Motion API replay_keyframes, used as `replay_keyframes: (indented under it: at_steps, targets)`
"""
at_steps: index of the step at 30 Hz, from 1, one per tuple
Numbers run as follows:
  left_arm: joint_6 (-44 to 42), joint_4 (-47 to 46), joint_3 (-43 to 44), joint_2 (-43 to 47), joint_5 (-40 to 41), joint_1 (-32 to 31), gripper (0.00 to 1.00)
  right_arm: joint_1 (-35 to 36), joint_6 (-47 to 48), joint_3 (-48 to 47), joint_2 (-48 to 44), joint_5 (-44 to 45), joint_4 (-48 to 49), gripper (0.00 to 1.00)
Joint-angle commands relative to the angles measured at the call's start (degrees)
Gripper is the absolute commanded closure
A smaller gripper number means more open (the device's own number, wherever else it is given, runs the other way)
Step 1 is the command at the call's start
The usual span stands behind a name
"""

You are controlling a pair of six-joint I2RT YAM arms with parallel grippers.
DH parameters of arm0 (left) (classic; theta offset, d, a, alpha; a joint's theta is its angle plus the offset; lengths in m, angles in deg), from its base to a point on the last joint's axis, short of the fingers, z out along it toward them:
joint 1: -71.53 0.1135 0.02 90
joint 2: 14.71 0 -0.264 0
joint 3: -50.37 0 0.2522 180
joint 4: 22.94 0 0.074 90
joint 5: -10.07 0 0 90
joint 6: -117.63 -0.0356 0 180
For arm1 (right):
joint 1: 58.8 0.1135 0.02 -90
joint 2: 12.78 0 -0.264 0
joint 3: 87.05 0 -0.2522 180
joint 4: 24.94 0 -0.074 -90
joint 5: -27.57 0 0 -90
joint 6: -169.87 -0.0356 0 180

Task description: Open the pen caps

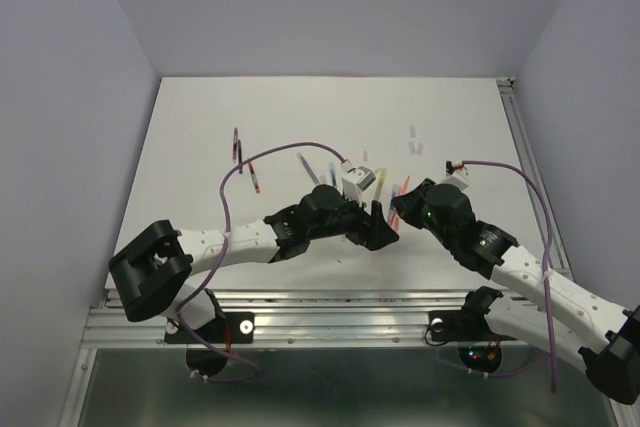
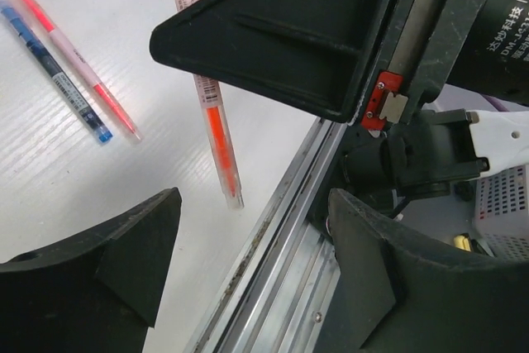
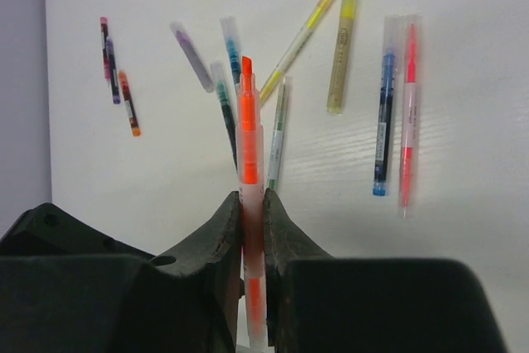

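Right hand clamps an orange pen, bare tip pointing away. Left hand stands wide, gripping nothing, just beside it. Four pen caps lie beyond both hands on the surface.

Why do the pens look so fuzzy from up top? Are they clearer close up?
Top view: the pens are tiny and smeared. Left wrist view: the blue pen is sharp. Right wrist view: the orange pen is crisp, shadows soft, no glare.
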Motion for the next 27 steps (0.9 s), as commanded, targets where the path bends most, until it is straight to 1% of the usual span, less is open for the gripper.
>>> replay_keyframes:
  at_steps: [1, 3, 4, 5, 6, 8, 9, 10, 11, 12, 14, 15, 18, 19, 21, 24, 25, 26, 27]
  targets:
    - [-0.1, -3.9, 0.3, 0.4, 1.6, -0.4, 0.18, 0.1, -1.8, -2.7, -0.3, -2.7, 4.9, 0.99]
    - [-0.3, -3.8, 1.1, -0.6, 1.6, -0.4, 0.21, 0.1, -2.2, -2.6, -1.0, -4.2, 5.4, 0.99]
    - [-0.5, -3.8, 1.4, -1.0, 1.5, -0.5, 0.24, 0.1, -2.3, -2.6, -1.2, -4.2, 5.8, 0.99]
    - [-0.5, -3.8, 1.7, -1.3, 1.4, -0.4, 0.28, 0.0, -2.3, -2.4, -1.4, -4.9, 5.9, 0.99]
    - [-0.4, -3.8, 1.9, -1.6, 1.3, -0.5, 0.4, 0.1, -2.4, -2.4, -1.6, -5.0, 5.8, 0.99]
    - [-0.4, -3.8, 2.5, -1.8, 0.8, -0.4, 0.58, 0.1, -2.2, -2.9, -1.8, -4.3, 5.3, 0.99]
    - [-0.5, -3.8, 2.5, -1.9, 0.7, -0.4, 0.79, 0.1, -1.9, -3.0, -1.7, -4.0, 4.8, 0.99]
    - [-0.5, -3.8, 2.4, -1.6, 0.8, -0.5, 0.92, 0.1, -1.7, -3.0, -1.8, -3.5, 4.5, 0.99]
    - [-0.4, -3.9, 2.2, -1.2, 1.1, -0.5, 1.0, 0.1, -1.6, -3.3, -1.7, -2.1, 4.1, 0.99]
    - [-0.4, -3.8, 1.7, -0.5, 1.7, -0.4, 1.0, 0.1, -1.4, -3.5, -1.5, -1.8, 3.7, 0.99]
    - [0.0, -3.8, 0.8, 0.3, 2.3, -0.4, 1.0, 0.1, -0.8, -4.2, -1.2, 2.5, 2.7, 0.99]
    - [0.2, -3.8, -0.4, 1.4, 2.4, -0.5, 1.0, 0.1, 0.4, -5.1, -1.0, 7.2, 1.8, 0.99]
    - [0.9, -3.8, -3.5, 3.2, 2.3, -0.9, 1.0, -0.1, 2.4, -8.7, 1.7, 15.2, -0.7, 0.99]
    - [1.4, -3.8, -4.5, 4.6, 2.3, -1.2, 1.0, -0.6, 2.9, -9.6, 2.9, 19.4, -1.3, 0.99]
    - [1.9, -3.9, -7.5, 7.0, 2.4, -1.7, 1.0, -3.1, 5.3, -12.9, 5.8, 21.8, -1.5, 0.99]
    - [4.0, -3.9, -10.0, 9.6, 3.1, -2.4, 1.0, -7.0, 8.0, -14.8, 8.1, 19.8, 0.6, 0.99]
    - [4.2, -3.8, -11.2, 10.3, 3.4, -2.5, 1.0, -8.4, 8.5, -15.2, 9.3, 18.6, 1.4, 0.99]
    - [4.4, -3.7, -11.8, 11.8, 3.9, -2.6, 1.0, -11.4, 9.1, -15.9, 9.9, 16.3, 1.9, 0.99]
    - [4.7, -3.8, -12.1, 12.4, 4.4, -2.9, 1.0, -12.5, 9.7, -16.1, 10.4, 15.5, 2.4, 0.99]
